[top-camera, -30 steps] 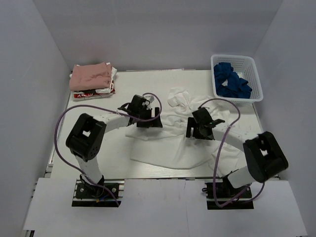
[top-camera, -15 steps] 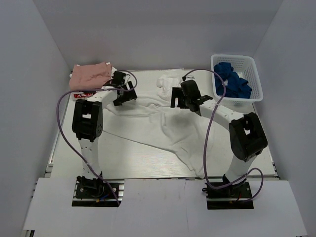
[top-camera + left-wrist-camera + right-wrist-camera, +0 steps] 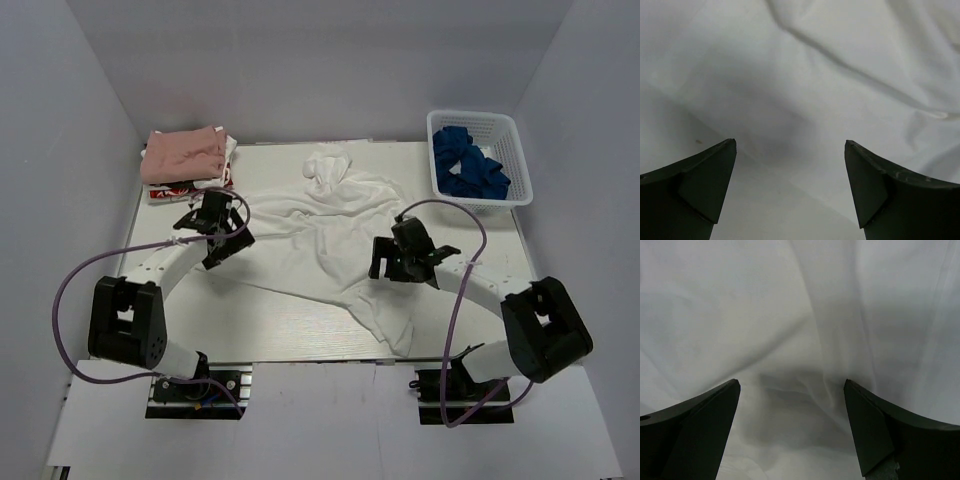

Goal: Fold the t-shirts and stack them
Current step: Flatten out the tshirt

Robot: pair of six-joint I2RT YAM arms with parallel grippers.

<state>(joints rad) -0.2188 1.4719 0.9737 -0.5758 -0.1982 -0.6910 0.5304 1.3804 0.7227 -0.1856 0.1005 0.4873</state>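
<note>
A large white t-shirt [image 3: 320, 235] lies crumpled across the middle of the table, with a bunched part [image 3: 328, 165] toward the back. My left gripper [image 3: 228, 243] hovers open over its left edge. In the left wrist view the left gripper [image 3: 790, 144] has only white cloth [image 3: 840, 75] and bare table below it. My right gripper [image 3: 392, 268] stands open above the shirt's right side. The right wrist view shows the right gripper [image 3: 791, 383] over wrinkled white cloth [image 3: 790, 315], holding nothing. A folded dusty-pink t-shirt [image 3: 183, 154] tops a white-and-red printed one [image 3: 188, 187] at the back left.
A white basket [image 3: 520, 170] with dark blue cloth [image 3: 468, 165] stands at the back right. White walls enclose the table on three sides. Purple cables loop from both arms over the near part of the table.
Both arms have drawn back from the far side toward the table's middle. The white shirt now lies more spread out, its bunched part farther back. Both grippers stay open.
</note>
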